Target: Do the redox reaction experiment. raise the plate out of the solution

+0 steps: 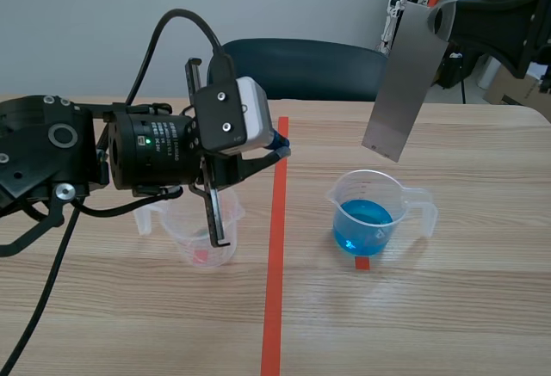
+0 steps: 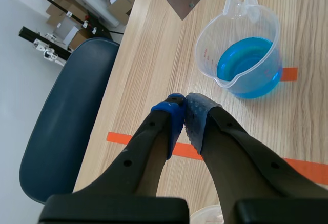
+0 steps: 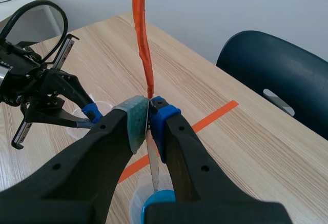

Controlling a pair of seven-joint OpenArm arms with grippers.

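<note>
My right gripper (image 1: 442, 16) is raised at the back right, shut on the top of a grey metal plate (image 1: 403, 83). The plate hangs tilted, its lower corner well above and clear of the clear beaker (image 1: 372, 214) of blue solution. In the right wrist view the plate (image 3: 152, 168) shows edge-on between the pads of the right gripper (image 3: 148, 114), with an orange strip (image 3: 141, 29) rising above them and the blue solution (image 3: 160, 200) below. My left gripper (image 2: 184, 112) is shut on nothing, left of the red tape line, with the beaker (image 2: 248, 64) ahead of it.
An empty clear beaker (image 1: 203, 238) stands under the left gripper (image 1: 279, 147). A dark blue chair (image 1: 301, 68) sits behind the table's far edge. Boxes and stands fill the back right corner. A red tape line (image 1: 275, 264) runs down the table's middle.
</note>
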